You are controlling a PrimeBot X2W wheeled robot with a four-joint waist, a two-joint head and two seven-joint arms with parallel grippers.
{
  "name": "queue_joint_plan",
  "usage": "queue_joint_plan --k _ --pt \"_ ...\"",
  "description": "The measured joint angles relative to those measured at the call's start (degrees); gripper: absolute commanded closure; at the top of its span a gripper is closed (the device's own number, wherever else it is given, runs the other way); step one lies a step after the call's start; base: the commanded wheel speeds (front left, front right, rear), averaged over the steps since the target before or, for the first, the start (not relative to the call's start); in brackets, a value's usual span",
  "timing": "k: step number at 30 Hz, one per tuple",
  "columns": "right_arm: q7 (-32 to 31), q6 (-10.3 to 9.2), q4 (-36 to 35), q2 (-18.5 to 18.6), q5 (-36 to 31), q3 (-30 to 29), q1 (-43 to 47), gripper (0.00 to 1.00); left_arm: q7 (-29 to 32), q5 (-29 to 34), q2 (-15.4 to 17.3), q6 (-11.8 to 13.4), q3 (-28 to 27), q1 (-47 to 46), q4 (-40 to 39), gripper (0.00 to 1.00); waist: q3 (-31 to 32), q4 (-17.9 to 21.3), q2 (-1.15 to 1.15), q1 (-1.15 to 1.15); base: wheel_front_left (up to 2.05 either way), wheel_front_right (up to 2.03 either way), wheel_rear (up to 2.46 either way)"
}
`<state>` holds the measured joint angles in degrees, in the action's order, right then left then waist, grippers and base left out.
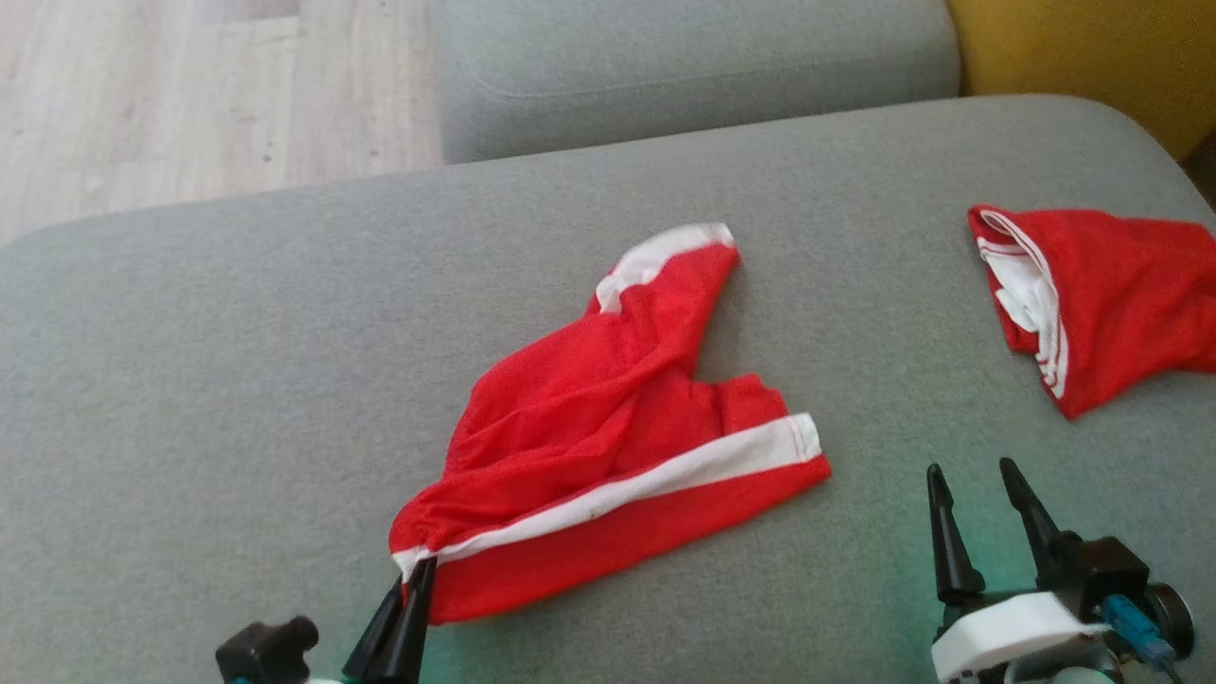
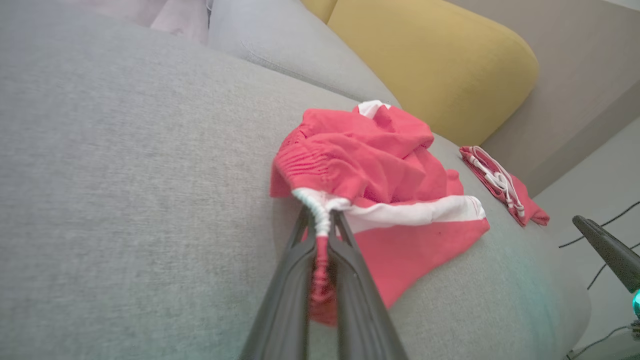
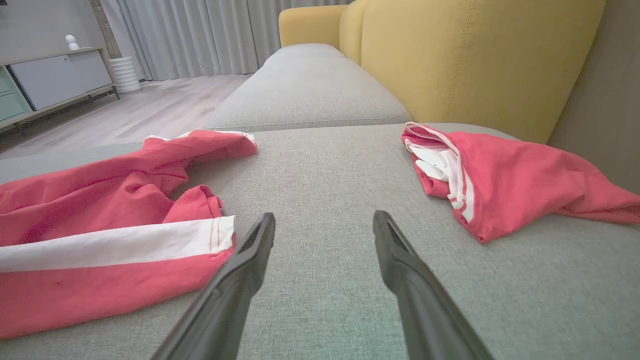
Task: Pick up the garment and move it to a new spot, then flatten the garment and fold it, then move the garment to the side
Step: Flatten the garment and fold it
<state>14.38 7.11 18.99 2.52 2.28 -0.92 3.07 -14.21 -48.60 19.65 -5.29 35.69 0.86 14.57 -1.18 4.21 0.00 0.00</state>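
Left gripper (image 1: 419,570): two long, slim fingers (image 2: 285,305), dark grey, matte, tapering to points.
Left knob (image 1: 268,648): black, rounded.
Right gripper (image 1: 971,467): two black spike-like fingers (image 3: 235,285) with flat inner faces.
Right housing (image 1: 1007,635): white, rounded block.
Right block (image 1: 1104,568): black, boxy.
Right plug (image 1: 1132,627): blue, on a thin lead.
Light (image 2: 636,302): teal glow.

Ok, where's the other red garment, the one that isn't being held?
The other red garment lies at the head view's right edge, on the grey sofa cushion, beyond the open right gripper.
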Motion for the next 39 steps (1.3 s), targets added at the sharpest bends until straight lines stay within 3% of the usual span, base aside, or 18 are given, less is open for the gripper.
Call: queue_joint_plan --k 3,5,6,13,17,29,32,39 --pt "0.0 0.0 0.01 0.0 -0.43 -0.21 0.25 0.0 -0.01 0.37 -2.12 -1.07 -2.81 1.27 2.11 1.0 0.69 -0.96 0.0 0.0 0.0 0.0 0.0" --pt "0.0 0.0 0.02 0.0 -0.45 -0.25 0.69 0.0 -0.01 1.54 -3.16 -1.36 -4.15 2.13 3.18 0.5 1.11 -1.35 0.0 0.0 0.0 0.0 0.0" --pt "0.0 0.0 0.02 0.0 -0.6 -0.27 1.04 0.0 -0.01 1.98 -3.45 -1.62 -4.63 2.45 3.77 0.0 1.27 -1.47 0.0 0.0 0.0 0.0 0.0" --pt "0.0 0.0 0.16 0.0 -0.86 -0.36 1.65 0.0 -0.05 5.42 -4.25 -1.85 -10.02 4.65 4.64 0.0 1.75 -1.04 0.0 0.0 0.0 0.0 0.0" --pt "0.0 0.0 -0.08 0.0 -0.76 -1.04 2.54 0.0 -0.07 9.99 -4.87 -1.85 -16.04 7.18 0.01 0.0 1.97 -0.59 0.0 0.01 0.0 0.0 0.0" --pt "0.0 0.0 -1.83 0.0 0.35 -2.94 4.3 0.0 -0.08 28.44 -13.93 -1.68 -29.38 11.13 -7.65 0.0 3.6 -1.74 0.0 0.0 0.0 0.0 0.0" --pt "0.0 0.0 -1.47 0.0 0.47 -3.02 4.32 0.0 -0.09 32.9 -14.81 -1.69 -30.78 13.08 -7.03 0.0 3.99 -2.35 0.0 0.0 0.0 0.0 0.0" --pt "0.0 0.0 0.36 -0.01 0.68 -2.74 4.38 0.0 -0.09 35.42 -15.77 -1.77 -32.32 14.46 -4.49 0.0 4.36 -3.85 0.0 0.0 0.0 0.0 0.0"
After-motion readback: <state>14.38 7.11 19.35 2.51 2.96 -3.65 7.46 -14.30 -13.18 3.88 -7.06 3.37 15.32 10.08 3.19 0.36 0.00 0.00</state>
